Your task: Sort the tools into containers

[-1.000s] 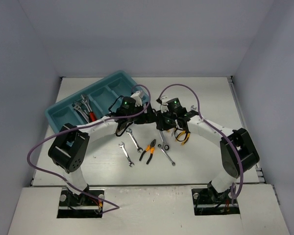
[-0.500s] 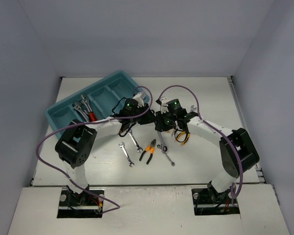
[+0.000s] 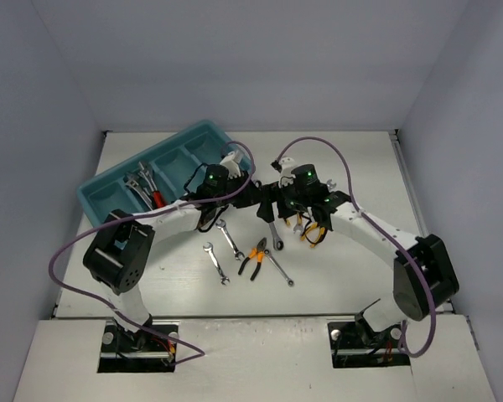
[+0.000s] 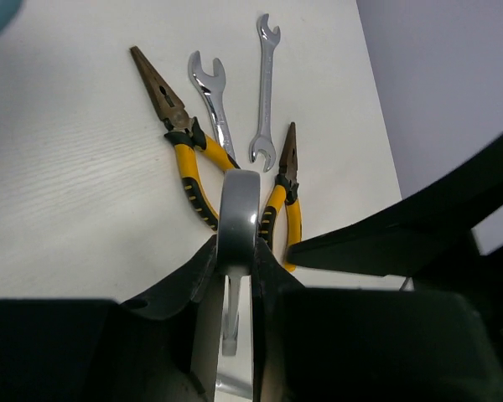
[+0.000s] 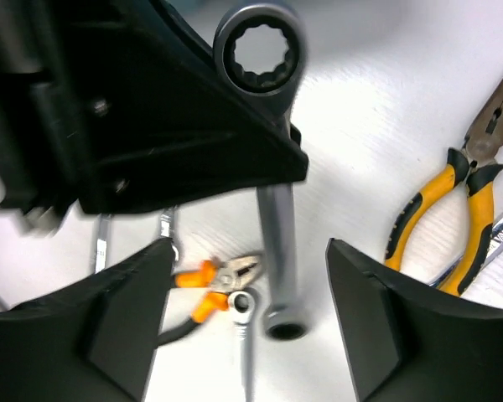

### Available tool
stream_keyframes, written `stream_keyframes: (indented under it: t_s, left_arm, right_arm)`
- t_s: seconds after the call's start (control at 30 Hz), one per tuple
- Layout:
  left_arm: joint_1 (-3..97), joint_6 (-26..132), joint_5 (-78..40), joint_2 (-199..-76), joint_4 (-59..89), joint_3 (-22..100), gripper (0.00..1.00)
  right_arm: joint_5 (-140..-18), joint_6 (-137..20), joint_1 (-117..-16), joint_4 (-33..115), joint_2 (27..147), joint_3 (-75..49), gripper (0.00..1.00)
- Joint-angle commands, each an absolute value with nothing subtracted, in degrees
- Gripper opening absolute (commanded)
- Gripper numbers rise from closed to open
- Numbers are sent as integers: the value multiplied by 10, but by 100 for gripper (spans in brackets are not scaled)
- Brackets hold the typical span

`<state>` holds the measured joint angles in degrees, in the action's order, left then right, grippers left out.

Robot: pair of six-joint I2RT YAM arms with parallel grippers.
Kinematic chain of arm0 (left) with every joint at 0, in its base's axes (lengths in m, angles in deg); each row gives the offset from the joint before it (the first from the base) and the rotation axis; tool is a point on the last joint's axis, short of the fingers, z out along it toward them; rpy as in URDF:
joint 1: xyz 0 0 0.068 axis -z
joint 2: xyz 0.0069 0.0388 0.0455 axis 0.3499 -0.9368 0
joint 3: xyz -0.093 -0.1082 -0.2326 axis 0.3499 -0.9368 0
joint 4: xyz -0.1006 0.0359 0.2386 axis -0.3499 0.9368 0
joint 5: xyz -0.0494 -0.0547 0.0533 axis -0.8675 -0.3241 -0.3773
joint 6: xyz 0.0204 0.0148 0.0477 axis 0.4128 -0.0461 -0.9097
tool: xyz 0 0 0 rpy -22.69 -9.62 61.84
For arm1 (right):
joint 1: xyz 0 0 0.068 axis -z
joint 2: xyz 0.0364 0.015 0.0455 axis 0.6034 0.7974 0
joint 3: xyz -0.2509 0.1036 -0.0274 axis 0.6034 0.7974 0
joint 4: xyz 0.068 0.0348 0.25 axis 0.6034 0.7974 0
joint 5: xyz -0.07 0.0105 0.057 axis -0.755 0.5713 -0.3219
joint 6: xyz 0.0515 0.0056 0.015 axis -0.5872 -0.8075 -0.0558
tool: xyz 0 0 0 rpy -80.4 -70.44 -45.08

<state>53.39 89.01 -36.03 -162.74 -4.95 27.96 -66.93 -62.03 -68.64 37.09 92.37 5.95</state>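
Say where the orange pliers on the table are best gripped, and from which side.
The orange pliers lie flat on the table, jaws toward the far side, handles splaying toward the arms' bases. Best bet: come straight down and close across both handles just behind the pivot, where they run closest together and the weight likely balances; the splayed black ends look too wide.

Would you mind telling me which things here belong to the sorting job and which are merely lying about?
Job: teal plastic tray; silver ring wrench in left gripper; yellow-handled pliers; silver open-ended wrenches; orange-handled pliers.
Lying about: purple arm cables.
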Motion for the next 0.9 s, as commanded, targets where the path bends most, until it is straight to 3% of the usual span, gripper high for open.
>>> stream_keyframes:
  t_s: [0.0, 0.43, 0.63, 0.87]
  left_arm:
    - [481, 926, -371, -1527, -68, 301, 0]
    - [268, 810, -409, -1477, 226, 439, 0]
    - [190, 771, -435, -1562, 296, 559, 0]
    - [166, 724, -442, -1682, 367, 668, 0]
  right_arm:
    - [-663, -632, -689, 351, 839, 21, 79]
    - [-704, -624, -673, 364, 785, 33, 82]
    - [-704, -623, -672, 364, 792, 53, 82]
    - [-718, -623, -670, 365, 792, 87, 82]
